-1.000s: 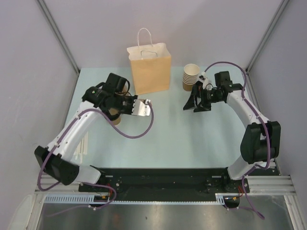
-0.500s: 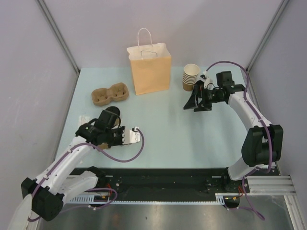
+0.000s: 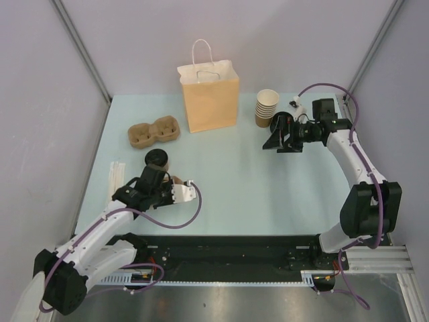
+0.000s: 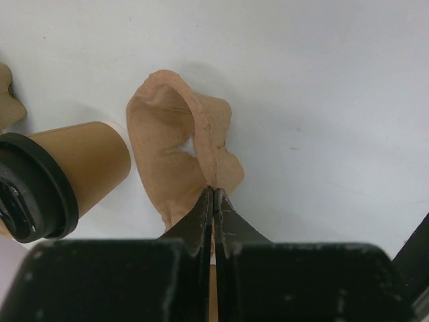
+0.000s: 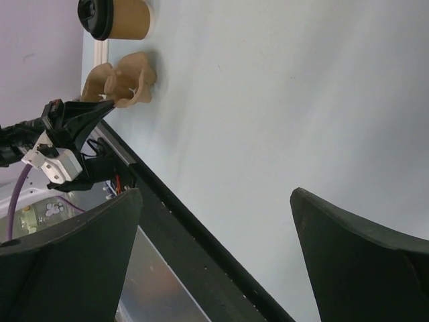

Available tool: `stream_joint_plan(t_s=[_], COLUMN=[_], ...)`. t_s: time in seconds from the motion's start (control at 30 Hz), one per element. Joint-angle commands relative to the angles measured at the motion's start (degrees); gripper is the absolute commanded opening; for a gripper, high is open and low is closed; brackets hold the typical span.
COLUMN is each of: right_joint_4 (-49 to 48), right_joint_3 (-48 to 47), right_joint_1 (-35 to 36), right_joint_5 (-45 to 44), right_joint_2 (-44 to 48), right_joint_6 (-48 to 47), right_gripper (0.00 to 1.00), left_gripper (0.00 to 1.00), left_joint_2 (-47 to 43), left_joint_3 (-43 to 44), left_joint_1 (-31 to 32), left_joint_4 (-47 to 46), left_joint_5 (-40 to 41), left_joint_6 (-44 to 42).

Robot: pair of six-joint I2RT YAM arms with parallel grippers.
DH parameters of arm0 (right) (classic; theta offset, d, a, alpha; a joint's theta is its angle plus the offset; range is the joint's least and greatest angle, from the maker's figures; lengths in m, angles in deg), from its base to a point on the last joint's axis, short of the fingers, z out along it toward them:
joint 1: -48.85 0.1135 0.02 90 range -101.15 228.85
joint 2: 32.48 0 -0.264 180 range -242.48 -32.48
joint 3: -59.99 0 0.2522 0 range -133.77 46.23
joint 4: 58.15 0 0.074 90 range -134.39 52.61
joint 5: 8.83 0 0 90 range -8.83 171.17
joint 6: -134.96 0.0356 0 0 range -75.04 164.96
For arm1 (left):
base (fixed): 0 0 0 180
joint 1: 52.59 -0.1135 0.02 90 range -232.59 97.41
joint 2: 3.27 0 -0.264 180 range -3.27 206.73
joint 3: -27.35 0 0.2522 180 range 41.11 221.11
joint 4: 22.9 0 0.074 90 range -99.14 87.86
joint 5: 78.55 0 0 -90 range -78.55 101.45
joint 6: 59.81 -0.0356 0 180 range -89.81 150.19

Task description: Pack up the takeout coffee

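**Left pincer [image 4: 213, 196] was clamped on a tan pulp piece [image 4: 166, 180]; right pincer [image 5: 214, 225] gaped wide, empty.**
The takeout coffee [image 4: 75, 168], just left of the clamped tips in the left wrist view, looked light and crushable, so it was best gripped gently round its paper wall.

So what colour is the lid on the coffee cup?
Black lid; the left wrist view shows it best.

Brown cup [image 4: 84, 159], black lid [image 4: 32, 194], tan pulp piece [image 4: 167, 171], tan bag [image 3: 209, 97], pale-blue table [image 3: 268, 184].

Pale table [image 3: 268, 188] bears paper bag [image 3: 208, 96], cup stack [image 3: 266, 107], pulp carrier [image 3: 154, 131], lidded coffee cup [image 3: 156, 159], white sticks [image 3: 117, 178]
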Motion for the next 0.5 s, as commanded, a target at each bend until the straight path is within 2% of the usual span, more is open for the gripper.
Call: stream_joint_plan(t_s=[0.0, 0.03, 0.1, 0.13, 0.2, 0.27, 0.37, 0.4, 0.47], right_joint_4=[-0.6, -0.7, -0.4, -0.1, 3.1, 5.8, 9.9, 11.3, 12.4], right_joint_3=[-0.1, -0.1, -0.1, -0.1, -1.4, -3.5, -4.8, -5.4, -5.8], right_joint_1=[-1.5, -1.9, -3.0, -3.3, -3.7, -6.9, -9.5, -11.4, -13.2], right_joint_5=[1.6, 2.0, 2.3, 2.3, 2.4, 2.0, 2.3, 2.6, 3.2], right_joint_2=[3.3, 3.4, 4.1, 4.4, 4.4, 4.2, 5.0, 5.5, 6.6], right_joint_6=[0.1, 0.2, 0.2, 0.0, -1.4, -4.1, -5.9, -5.9, -7.8], right_gripper=[1.0, 1.0, 1.0, 1.0, 1.0, 1.0, 1.0, 1.0, 1.0], left_gripper=[0.05, 0.21, 0.37, 0.5, 0.6, 0.77, 0.95, 0.99, 1.0], left_joint_2=[-0.1, 0.7, 2.8, 3.2, 2.9, 2.3, 1.6, 1.7, 1.7], left_joint_3=[-1.3, -0.9, 0.2, 1.5, 2.9, 5.7, 10.8, 12.4, 17.9], left_joint_1=[0.3, 0.3, 0.3, 0.2, 0.2, 0.3, 0.3, 0.2, 0.3], left_joint_4=[-0.7, 0.1, 2.5, 5.0, 7.2, 10.1, 13.9, 15.0, 17.2], left_joint_5=[1.7, 1.6, 0.7, -1.1, -3.4, -7.1, -11.0, -12.1, -14.8], left_joint_6=[0.1, 0.1, 0.7, 0.9, 1.9, 2.8, 4.4, 5.6, 6.5])
